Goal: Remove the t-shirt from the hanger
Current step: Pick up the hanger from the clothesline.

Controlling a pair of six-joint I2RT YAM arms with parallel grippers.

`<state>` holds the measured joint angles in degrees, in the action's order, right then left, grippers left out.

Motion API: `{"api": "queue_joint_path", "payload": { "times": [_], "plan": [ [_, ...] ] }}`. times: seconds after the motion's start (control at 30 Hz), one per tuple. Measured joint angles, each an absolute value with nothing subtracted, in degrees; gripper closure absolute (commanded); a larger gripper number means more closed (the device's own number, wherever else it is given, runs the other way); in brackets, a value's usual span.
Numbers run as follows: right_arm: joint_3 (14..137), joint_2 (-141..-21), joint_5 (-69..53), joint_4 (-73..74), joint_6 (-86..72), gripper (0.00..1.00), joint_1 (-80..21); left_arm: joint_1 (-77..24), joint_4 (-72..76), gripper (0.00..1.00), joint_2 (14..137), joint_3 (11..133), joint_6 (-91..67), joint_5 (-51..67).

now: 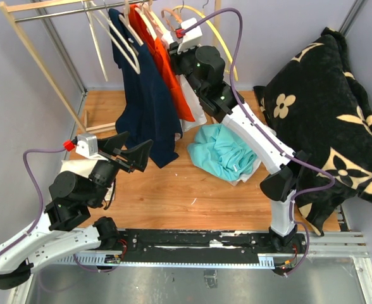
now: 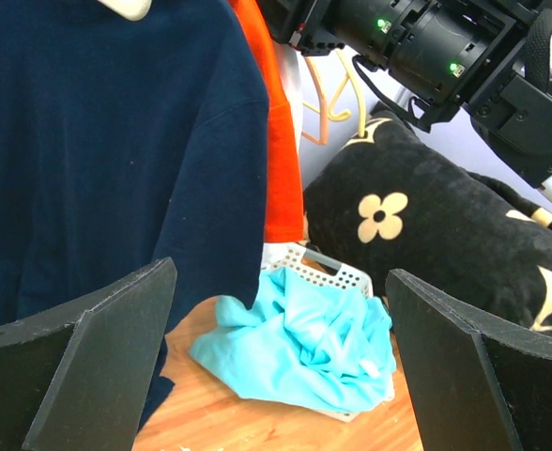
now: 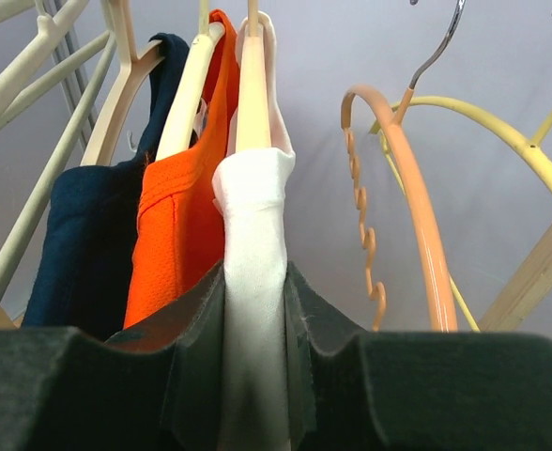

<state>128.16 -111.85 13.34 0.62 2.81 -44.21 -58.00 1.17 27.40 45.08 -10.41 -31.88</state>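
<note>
Dark pads of the right pincer (image 3: 254, 376) are seen shut tight on a fold of the white t-shirt (image 3: 253, 282), which is pinched between them. The shirt is draped over a cream hanger (image 3: 252, 85) straight above the pincer. An orange shirt (image 3: 177, 235) is pressed against the pincer's left pad, a navy shirt (image 3: 79, 244) is hung further left, and an empty peach hanger (image 3: 412, 207) is off to the right, apart

Risks as judged: the hanger could be dragged off the rail (image 1: 66, 11) with the shirt if the pull is made straight, since the cloth is wrapped over the hanger's arm. The orange shirt could be carried along through that contact, and the thin fold could slip from the pads

The right arm is stretched up and forward to the rail, with its pincer aimed about level. The left arm is folded low, with the left pincer (image 2: 281, 366) spread wide and nothing held. The navy hem is just to the right of it, and a teal cloth (image 2: 304, 348) lies beyond it on the desk (image 2: 257, 427)
</note>
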Motion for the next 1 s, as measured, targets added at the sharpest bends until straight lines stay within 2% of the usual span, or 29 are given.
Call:
{"api": "queue_joint_path", "payload": {
  "times": [0.43,1.0],
  "plan": [
    [119.2,-107.5,14.4,-10.9,4.7,0.99,-45.0,-58.0,1.2,0.0,27.3,45.1,-10.3,-31.9],
    [114.0,-106.2,14.4,-23.6,7.4,0.99,-45.6,-58.0,1.1,0.0,27.3,45.1,-10.3,-32.0]
  ]
}}
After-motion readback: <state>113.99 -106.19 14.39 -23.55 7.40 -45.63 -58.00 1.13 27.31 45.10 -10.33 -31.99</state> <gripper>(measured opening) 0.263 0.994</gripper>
